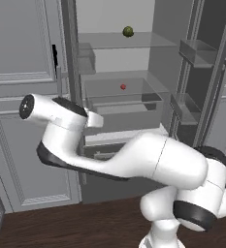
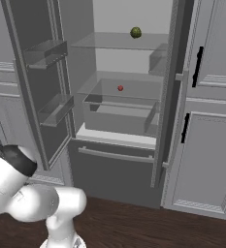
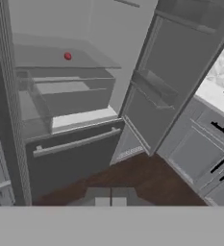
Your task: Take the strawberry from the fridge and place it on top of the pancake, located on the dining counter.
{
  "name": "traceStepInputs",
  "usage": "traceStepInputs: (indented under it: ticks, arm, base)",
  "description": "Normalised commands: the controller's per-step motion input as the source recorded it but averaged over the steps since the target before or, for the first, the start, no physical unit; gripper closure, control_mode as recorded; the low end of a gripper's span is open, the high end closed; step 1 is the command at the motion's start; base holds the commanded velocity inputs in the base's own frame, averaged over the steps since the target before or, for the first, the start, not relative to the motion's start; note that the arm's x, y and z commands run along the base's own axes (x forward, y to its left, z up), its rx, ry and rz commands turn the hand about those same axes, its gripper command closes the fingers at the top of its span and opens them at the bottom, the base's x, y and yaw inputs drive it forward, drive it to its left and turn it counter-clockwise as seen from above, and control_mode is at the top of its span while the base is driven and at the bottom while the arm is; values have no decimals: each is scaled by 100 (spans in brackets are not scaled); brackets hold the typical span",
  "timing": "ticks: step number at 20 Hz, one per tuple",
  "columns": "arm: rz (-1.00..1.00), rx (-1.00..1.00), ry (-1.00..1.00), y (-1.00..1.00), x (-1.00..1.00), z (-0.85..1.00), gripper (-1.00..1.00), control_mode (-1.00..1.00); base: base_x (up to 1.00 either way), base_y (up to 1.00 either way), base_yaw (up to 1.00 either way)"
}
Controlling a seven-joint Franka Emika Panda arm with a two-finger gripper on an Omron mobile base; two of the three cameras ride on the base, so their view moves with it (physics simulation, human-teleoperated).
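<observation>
Standing before the fridge [image 1: 134, 87] with both doors swung wide, pale shelves and door bins exposed. Still dealing with the first step: reaching for the strawberry [image 1: 123, 86], nothing fetched yet.

Strawberry sitting on the middle glass shelf [image 2: 124, 89], toward the front and roughly midway between that shelf's side edges, directly above the clear crisper drawer [image 2: 119, 116]; showing in the hand view as a small red dot [image 3: 68, 56] nearer the shelf's front edge. Dark green round item [image 1: 128, 32] resting on the top shelf, close to its rear edge, well apart from the berry and not wanted.

End effector [image 3: 110, 199] appearing at the bottom of the hand view with fingertips pressed together, fully closed and gripping nothing. Hanging low, looking down over the lower drawer's bar handle [image 3: 77, 142] and the dark wood floor, well short of the shelf.

Judging the next move: spreading the fingers first, then lifting the hand to the height of the middle shelf and pushing it forward over the shelf's front edge, between the open doors, toward the berry. Calling for care, being so small and round a target: likely rolling away if nudged, so centring the fingers on either side before closing. Carrying to the pancake coming only afterwards.
</observation>
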Motion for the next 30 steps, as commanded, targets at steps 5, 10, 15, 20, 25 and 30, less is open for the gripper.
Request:
traceStepInputs:
  ticks: [5,10,15,20,25,30]
  arm:
    - [22,-14,3,-100,-56,36,100,-100]
    - [14,5,6,-100,-27,5,100,-100]
    - [3,29,1,-66,-4,44,100,-100]
    - [4,6,12,-47,-1,64,100,-100]
    - [10,0,24,-57,0,23,100,-100]
    - [10,14,-6,-32,-17,0,100,-100]
  base:
    - [0,0,0]
    - [0,0,0]
    - [0,0,0]
    - [0,0,0]
    - [0,0,0]
    - [0,0,0]
